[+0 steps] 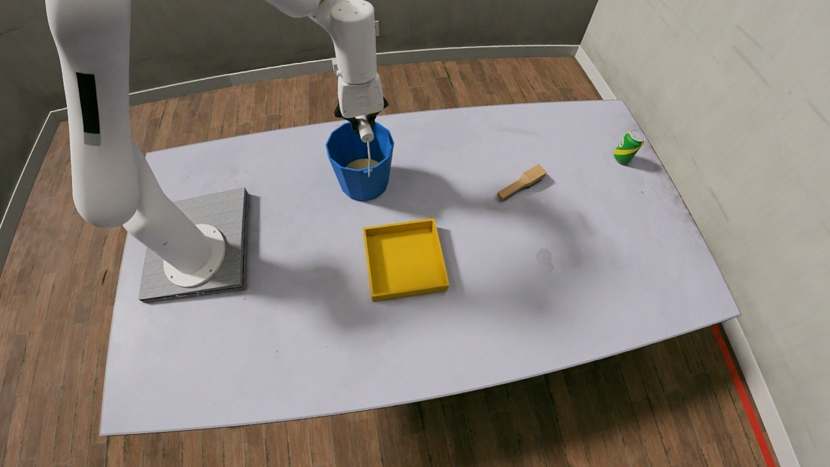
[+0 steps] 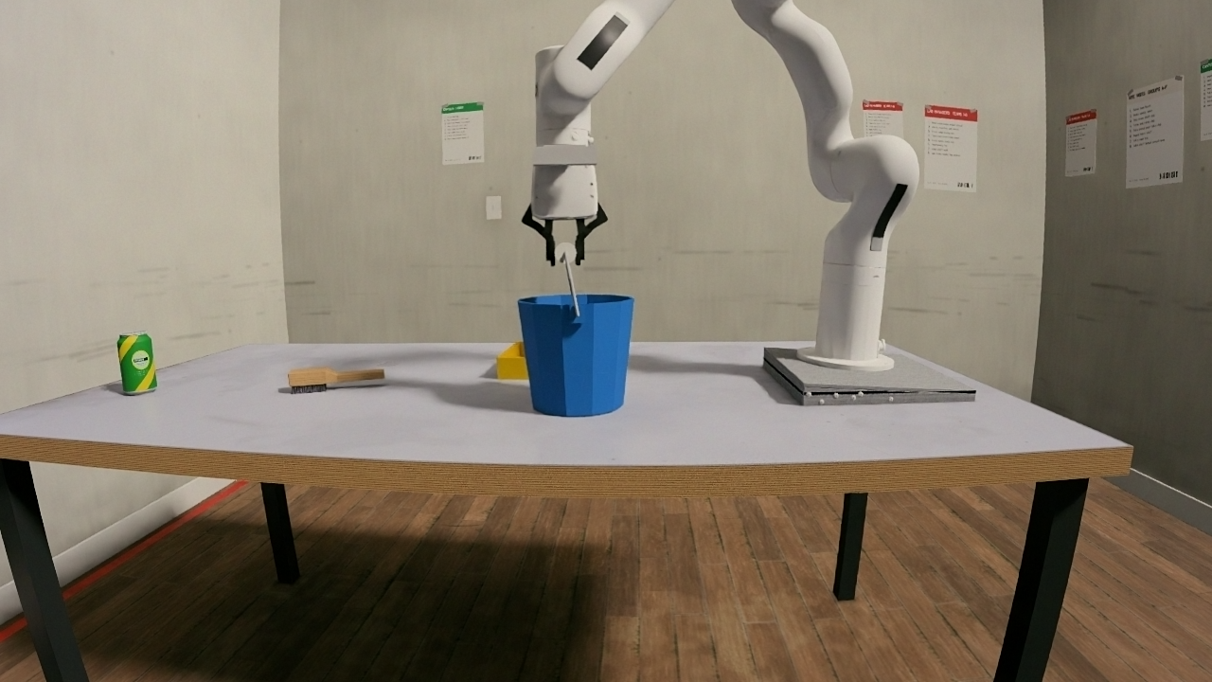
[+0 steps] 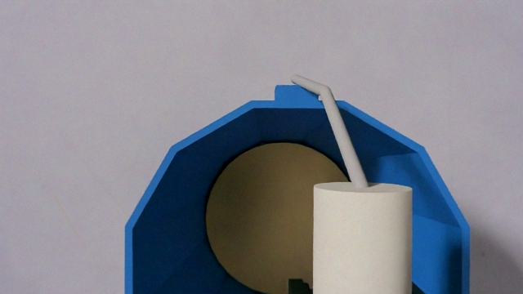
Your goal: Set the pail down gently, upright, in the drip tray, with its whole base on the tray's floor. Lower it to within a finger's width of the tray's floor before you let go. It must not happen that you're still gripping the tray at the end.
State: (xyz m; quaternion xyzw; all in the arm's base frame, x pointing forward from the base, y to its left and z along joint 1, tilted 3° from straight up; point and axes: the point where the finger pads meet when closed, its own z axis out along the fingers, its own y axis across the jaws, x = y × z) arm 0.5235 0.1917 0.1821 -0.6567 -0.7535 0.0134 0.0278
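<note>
The blue pail [image 1: 360, 168] [image 2: 576, 356] [image 3: 172, 196] stands upright on the grey table [image 1: 290, 348], with a tan floor inside. Its thin wire bail rises to a white cylindrical grip [image 1: 365, 133] [image 2: 562, 252] [image 3: 361, 237] above the rim. My gripper [image 1: 364, 124] [image 2: 564, 247] is straight above the pail and shut on that white grip. The yellow drip tray [image 1: 405, 259] [image 2: 510, 360] lies empty on the table, a short way in front of the pail in the top view and mostly hidden behind the pail in the exterior view.
A wooden brush [image 1: 521, 182] [image 2: 332, 377] lies to the right of the pail in the top view. A green can [image 1: 628, 146] [image 2: 136, 362] stands near the far right table edge. The arm's grey base plate [image 1: 229, 215] [image 2: 872, 383] sits at the left.
</note>
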